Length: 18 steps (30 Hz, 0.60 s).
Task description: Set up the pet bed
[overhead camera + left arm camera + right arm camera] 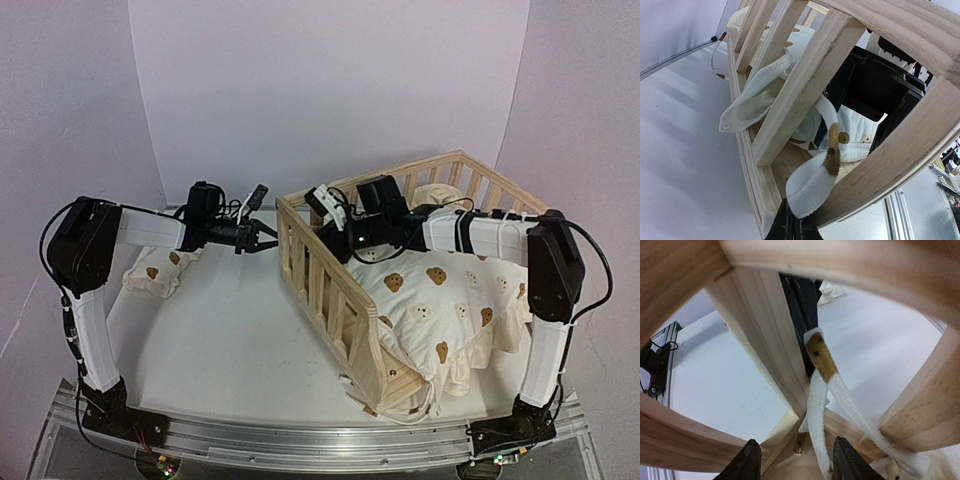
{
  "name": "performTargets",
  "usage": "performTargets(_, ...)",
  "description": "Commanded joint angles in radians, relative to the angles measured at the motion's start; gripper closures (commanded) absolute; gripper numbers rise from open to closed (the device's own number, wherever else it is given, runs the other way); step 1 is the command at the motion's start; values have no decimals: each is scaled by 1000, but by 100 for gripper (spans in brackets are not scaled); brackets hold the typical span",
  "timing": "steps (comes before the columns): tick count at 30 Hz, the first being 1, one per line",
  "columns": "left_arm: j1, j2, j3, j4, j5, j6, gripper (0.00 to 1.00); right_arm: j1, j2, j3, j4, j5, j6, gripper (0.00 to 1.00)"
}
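Left wrist: left claw (794, 225) pinches the limp, light cushion tie (812, 182) poked between stiff frame slats (805, 85), probably best gripped near its end; right claw (797, 460) spread astride it; cushion (440, 300) lies inside the frame (330, 290).

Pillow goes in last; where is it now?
The small pillow lies on the table at the left of the top view, by the left arm, outside the pine frame.

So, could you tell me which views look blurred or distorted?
Top external: sharp, evenly lit around the pet bed frame. Left wrist: lens bows its rails; cushion tie crisp. Right wrist: top rail blurred, tie sharper.
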Motion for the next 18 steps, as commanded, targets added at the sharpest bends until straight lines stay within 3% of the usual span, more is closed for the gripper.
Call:
performTargets(1,-9,-13,13,13,106,-1,100,1,7,0,133,27,-25,49)
performTargets(4,-8,-17,15,13,120,-9,100,1,19,-3,155,27,-9,55)
performTargets(9,-8,-37,10,14,122,-17,100,2,22,-4,180,73,49,82)
performTargets(11,-9,-50,8,13,126,-17,100,3,22,-13,195,73,64,80)
performTargets(13,-9,-57,8,13,128,-19,100,4,17,-32,210,80,68,59)
performTargets(14,-8,-60,9,13,131,-22,100,4,13,-43,219,90,66,55)
performTargets(18,-17,-65,15,12,154,-36,100,5,19,-51,232,87,68,52)
